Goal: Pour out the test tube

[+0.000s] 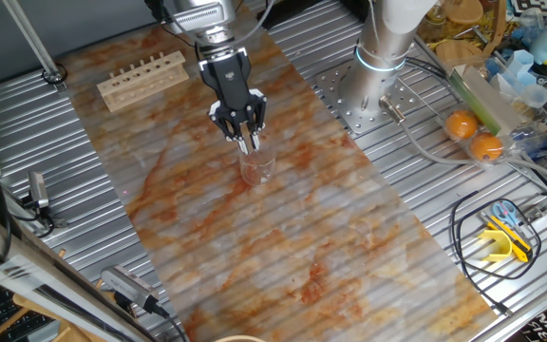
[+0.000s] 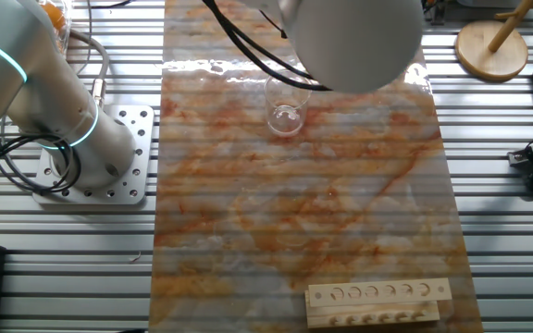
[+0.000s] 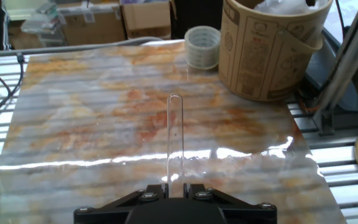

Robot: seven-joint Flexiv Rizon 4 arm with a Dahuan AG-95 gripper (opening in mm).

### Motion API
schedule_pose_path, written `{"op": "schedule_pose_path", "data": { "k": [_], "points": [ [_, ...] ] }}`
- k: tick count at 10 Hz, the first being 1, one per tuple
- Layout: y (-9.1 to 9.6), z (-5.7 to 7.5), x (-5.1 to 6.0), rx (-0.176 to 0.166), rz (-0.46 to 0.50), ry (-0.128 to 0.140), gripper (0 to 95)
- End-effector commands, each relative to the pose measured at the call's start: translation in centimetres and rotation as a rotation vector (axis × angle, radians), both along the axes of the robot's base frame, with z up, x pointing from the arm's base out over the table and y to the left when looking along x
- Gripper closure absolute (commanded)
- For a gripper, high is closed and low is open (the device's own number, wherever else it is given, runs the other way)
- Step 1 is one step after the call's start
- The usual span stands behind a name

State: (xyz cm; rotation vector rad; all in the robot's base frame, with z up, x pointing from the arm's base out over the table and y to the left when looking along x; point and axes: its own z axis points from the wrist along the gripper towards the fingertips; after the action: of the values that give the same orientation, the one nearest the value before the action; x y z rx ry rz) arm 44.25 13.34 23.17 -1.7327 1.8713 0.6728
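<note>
Because the job was to tip out the test tube (image 3: 175, 134), the tool (image 1: 247, 142) hung right over the clear beaker (image 1: 256, 168), so anything poured could land inside. Its two fingers were squeezed almost together, pinching the thin glass tube at one end. From the hand view, the tube stuck straight out past the fingers. Farther away on the marbled surface (image 1: 283, 247) sat the wooden rack (image 1: 141, 79), with empty holes.

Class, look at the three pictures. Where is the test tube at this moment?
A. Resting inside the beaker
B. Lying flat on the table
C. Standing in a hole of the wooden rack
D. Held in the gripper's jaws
D: in the hand view the test tube sticks straight out from between the jaws of the gripper.
</note>
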Motion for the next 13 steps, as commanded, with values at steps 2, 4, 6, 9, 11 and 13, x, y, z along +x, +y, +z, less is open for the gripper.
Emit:
{"op": "schedule_pose_path", "data": {
  "k": [2, 4, 6, 9, 11, 13],
  "points": [
    [-0.03, 0.09, -0.03, 0.019, -0.002, 0.007, 95.0],
    [-0.04, 0.14, -0.06, 0.044, 0.000, 0.007, 95.0],
    [0.00, 0.33, -0.10, 0.058, 0.001, 0.007, 95.0],
    [0.06, 0.63, -0.15, 0.066, 0.007, 0.004, 95.0],
    [0.06, 0.63, -0.15, 0.079, 0.017, -0.003, 95.0],
    [0.06, 0.64, -0.15, 0.086, 0.022, -0.002, 95.0]
  ]
}}
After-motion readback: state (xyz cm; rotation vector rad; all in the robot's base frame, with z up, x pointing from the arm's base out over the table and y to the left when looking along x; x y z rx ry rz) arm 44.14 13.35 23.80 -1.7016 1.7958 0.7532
